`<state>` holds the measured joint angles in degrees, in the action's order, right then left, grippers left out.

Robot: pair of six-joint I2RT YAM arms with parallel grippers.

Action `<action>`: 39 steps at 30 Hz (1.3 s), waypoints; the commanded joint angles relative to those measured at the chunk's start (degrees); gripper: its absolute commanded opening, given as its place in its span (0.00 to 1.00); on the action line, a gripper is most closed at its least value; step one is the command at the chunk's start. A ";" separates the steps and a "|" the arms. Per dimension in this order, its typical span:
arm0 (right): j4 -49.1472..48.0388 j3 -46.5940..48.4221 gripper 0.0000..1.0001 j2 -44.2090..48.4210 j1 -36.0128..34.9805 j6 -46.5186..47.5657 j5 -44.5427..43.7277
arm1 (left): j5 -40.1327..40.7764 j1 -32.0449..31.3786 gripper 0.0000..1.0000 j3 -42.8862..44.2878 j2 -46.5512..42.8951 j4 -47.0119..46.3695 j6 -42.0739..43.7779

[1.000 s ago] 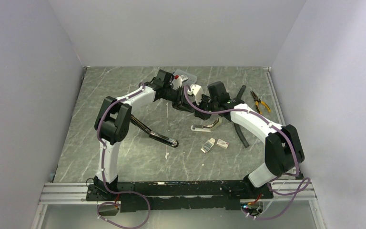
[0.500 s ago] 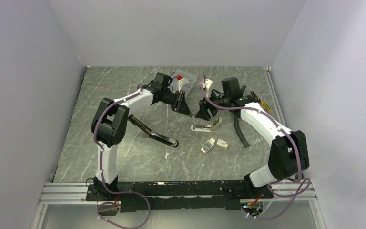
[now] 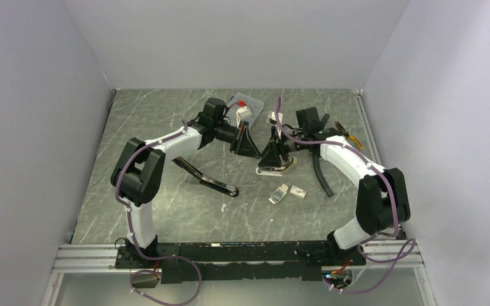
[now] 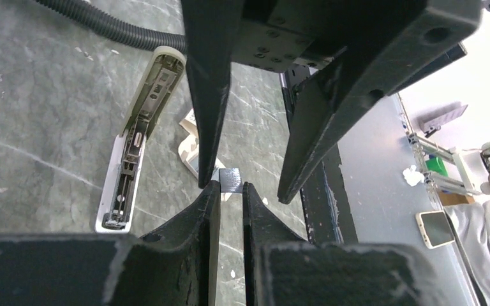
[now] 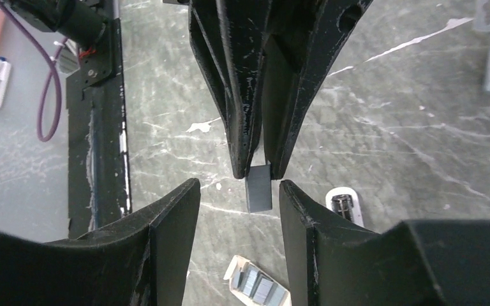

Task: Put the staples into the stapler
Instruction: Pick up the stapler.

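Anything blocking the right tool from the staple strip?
Nothing visible. The staple strip, pinched at its end by the left tool, hangs free between the open fingers of the right tool, gaps on both sides.

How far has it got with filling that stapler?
Done: the stapler lies flipped open on the table, and the staple box is pulled apart beside it. In hand: the left gripper pinches a staple strip above the table, with the right gripper open around it, seemingly to take it over. Left: laying the strip in the stapler and closing it.
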<state>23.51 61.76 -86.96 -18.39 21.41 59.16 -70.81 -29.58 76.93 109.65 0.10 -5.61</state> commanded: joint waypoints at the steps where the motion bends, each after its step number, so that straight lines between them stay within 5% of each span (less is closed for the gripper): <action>1: 1.76 1.93 0.52 -1.70 0.02 2.12 4.74 | -4.26 -0.50 0.03 -1.79 -2.49 -7.98 -1.32; 18: 6.75 6.00 0.45 -5.03 1.43 4.45 6.71 | -5.09 -1.50 0.03 -0.82 -2.85 -0.20 7.01; 39: 12.67 7.68 0.28 -7.20 1.61 10.24 6.97 | -5.18 -1.88 0.03 -0.37 -1.67 0.30 6.22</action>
<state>35.57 67.48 -94.21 -17.02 28.27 65.28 -73.67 -31.03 75.11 109.47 1.15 -0.01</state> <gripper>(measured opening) 0.305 0.186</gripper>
